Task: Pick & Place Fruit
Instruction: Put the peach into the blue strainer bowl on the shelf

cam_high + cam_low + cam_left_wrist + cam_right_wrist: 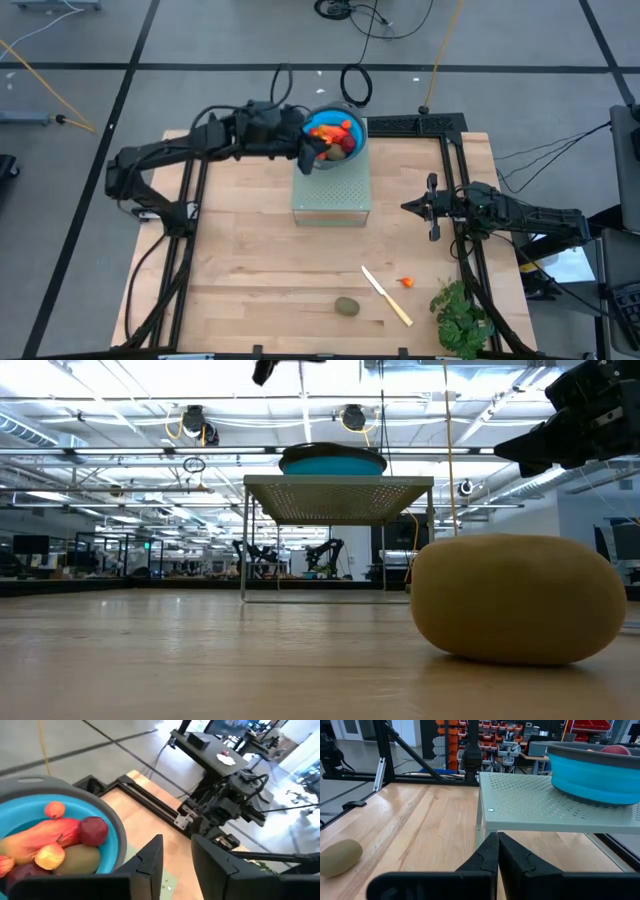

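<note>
A blue bowl (352, 148) stands on a grey perforated stand (332, 195) at the table's far middle. In it lie a red-orange oval (42, 834), a dark red ball (94, 830), a brown-green kiwi piece (80, 861) and small orange pieces (55, 810). My left gripper (177, 857) hovers nearly shut over the bowl's near-left rim, with nothing between its fingers. Another kiwi piece (347, 306) and a tiny orange-red bit (406, 283) lie on the table near its front edge. My right gripper (497, 847) waits shut at the right, level, pointing toward the stand.
A cream knife (386, 295) lies near the front between the kiwi piece and the orange-red bit. A green leafy bunch (460, 315) lies at the front right. Bare wood (250, 250) spreads left of and in front of the stand.
</note>
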`<state>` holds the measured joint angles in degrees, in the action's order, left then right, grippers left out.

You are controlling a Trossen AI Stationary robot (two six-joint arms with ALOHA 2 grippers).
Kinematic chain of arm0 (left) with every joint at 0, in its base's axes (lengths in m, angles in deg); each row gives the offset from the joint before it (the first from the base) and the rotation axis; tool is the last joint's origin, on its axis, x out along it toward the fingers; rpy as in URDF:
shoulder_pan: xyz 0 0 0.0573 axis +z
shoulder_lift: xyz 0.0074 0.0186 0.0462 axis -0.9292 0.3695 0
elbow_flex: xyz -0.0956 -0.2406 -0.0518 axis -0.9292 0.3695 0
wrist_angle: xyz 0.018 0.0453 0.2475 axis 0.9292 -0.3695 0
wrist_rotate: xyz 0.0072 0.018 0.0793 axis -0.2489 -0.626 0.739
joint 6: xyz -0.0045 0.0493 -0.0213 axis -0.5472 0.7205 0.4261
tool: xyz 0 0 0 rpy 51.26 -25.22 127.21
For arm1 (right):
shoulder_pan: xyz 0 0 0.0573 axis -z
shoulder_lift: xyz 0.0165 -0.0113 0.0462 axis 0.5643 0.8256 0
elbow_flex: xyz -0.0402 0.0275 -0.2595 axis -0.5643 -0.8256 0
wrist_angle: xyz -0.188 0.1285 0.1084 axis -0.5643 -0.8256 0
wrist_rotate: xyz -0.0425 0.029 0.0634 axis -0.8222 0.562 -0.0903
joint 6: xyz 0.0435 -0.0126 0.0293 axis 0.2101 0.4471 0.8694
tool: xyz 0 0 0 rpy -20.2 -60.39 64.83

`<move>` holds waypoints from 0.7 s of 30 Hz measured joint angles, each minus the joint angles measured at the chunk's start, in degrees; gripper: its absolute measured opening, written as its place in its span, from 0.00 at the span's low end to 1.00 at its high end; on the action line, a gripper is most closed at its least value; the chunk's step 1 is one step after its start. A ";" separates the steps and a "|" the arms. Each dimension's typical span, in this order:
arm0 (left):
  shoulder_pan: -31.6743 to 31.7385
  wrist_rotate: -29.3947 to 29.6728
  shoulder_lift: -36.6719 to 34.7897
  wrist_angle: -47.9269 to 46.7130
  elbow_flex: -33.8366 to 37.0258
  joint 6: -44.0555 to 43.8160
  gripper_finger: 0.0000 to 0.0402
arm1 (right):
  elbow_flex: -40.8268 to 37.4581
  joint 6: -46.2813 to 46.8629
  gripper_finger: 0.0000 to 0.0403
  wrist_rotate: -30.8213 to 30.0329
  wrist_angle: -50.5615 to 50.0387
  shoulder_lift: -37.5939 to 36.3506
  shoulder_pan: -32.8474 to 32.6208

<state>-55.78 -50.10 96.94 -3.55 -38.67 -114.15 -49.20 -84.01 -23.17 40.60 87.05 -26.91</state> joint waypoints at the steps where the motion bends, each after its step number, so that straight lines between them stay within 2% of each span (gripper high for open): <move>1: -1.02 1.72 -0.17 -0.04 0.00 0.13 0.23 | 0.00 0.00 0.00 0.00 -0.01 0.00 0.01; 5: -4.77 7.26 -0.19 -0.12 0.00 0.25 0.18 | 0.01 0.02 0.00 0.07 0.01 0.00 0.00; 14: -11.81 11.09 0.53 -0.03 0.00 -2.41 0.02 | -0.01 0.32 0.00 0.22 -0.01 0.00 0.00; 21: -17.70 17.37 1.04 0.28 -0.01 -3.10 0.03 | 0.00 10.63 0.00 0.29 -1.10 0.00 0.00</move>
<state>-73.48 -32.73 97.98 -3.27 -38.68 -117.25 -49.19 -73.39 -22.88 39.51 87.05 -26.91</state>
